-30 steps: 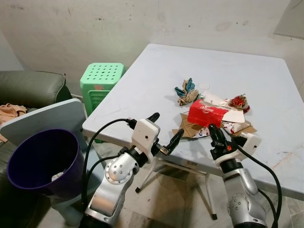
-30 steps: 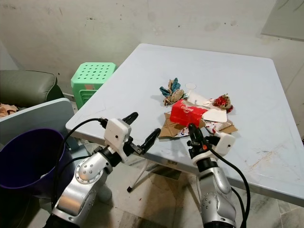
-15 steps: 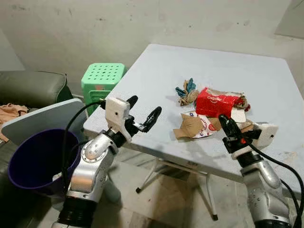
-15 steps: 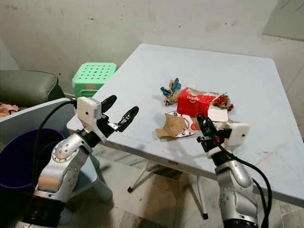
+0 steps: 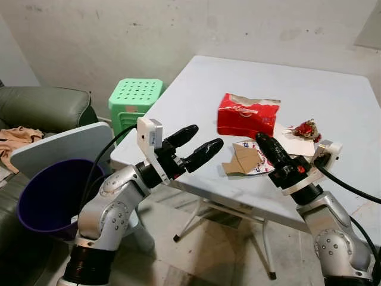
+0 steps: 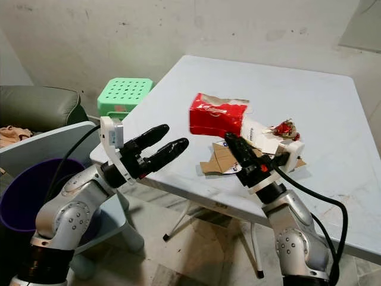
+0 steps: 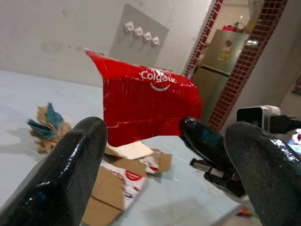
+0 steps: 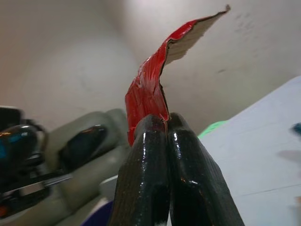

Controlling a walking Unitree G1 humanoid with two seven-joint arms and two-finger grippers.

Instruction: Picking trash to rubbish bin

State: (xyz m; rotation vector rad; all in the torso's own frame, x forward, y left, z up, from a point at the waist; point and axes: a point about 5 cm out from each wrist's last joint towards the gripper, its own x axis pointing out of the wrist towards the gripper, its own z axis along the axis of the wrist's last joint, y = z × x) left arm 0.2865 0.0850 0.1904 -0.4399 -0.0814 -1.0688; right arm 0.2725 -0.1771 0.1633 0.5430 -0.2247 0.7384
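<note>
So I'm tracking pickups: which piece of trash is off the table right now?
The red Colgate carton, pinched in the right gripper; the other scraps lie on the table.

Red carton (image 5: 247,114): off the table now, held in the air above the paper scraps; earlier it lay among them.
Right gripper (image 5: 262,142): raised, pinching the carton's lower edge.
Left gripper (image 5: 197,145): swung up toward the carton, fingers parted.

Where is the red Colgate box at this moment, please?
The red Colgate box is lifted off the table, pinched at a lower corner by the right gripper, above the brown cardboard scraps near the front edge, facing the open left gripper.
</note>
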